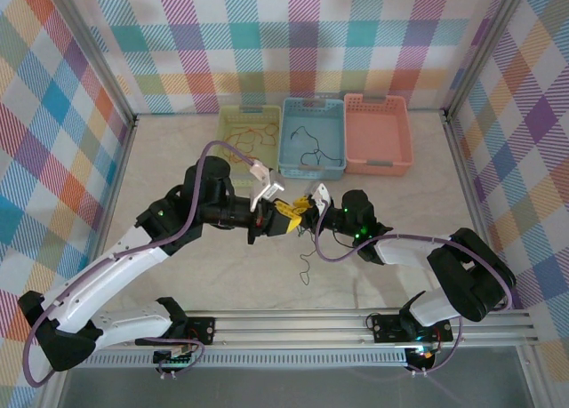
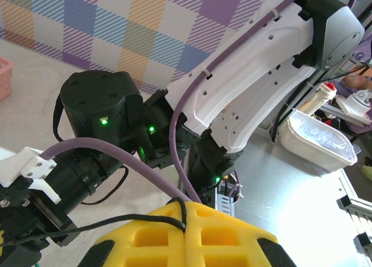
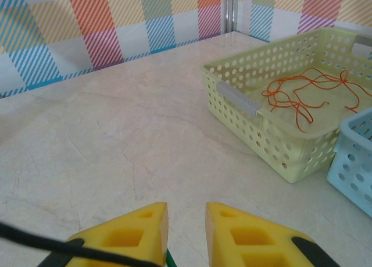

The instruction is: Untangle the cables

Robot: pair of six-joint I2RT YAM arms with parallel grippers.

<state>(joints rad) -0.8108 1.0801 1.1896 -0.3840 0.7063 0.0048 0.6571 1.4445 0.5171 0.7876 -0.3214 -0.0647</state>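
Note:
My left gripper (image 1: 284, 209) (image 2: 187, 206) is shut on a thin black cable (image 2: 87, 225), which is pinched in the seam between its yellow fingers and runs off to the left. My right gripper (image 1: 308, 205) (image 3: 186, 212) faces it tip to tip, jaws open a little. A bit of green cable (image 3: 170, 259) shows low in the gap, and the black cable (image 3: 35, 239) crosses its left finger. Below the two grippers a dark cable (image 1: 305, 261) hangs down and curls on the table. An orange cable (image 1: 249, 140) (image 3: 302, 98) lies in the yellow basket, and another black cable (image 1: 311, 147) in the blue one.
Three baskets stand in a row at the back: yellow (image 1: 226, 124) (image 3: 244, 104), blue (image 1: 289, 132) (image 3: 354, 162) and pink (image 1: 402, 128). Checked walls close off the back and sides. The arms' bases and a rail (image 1: 293, 324) run along the near edge.

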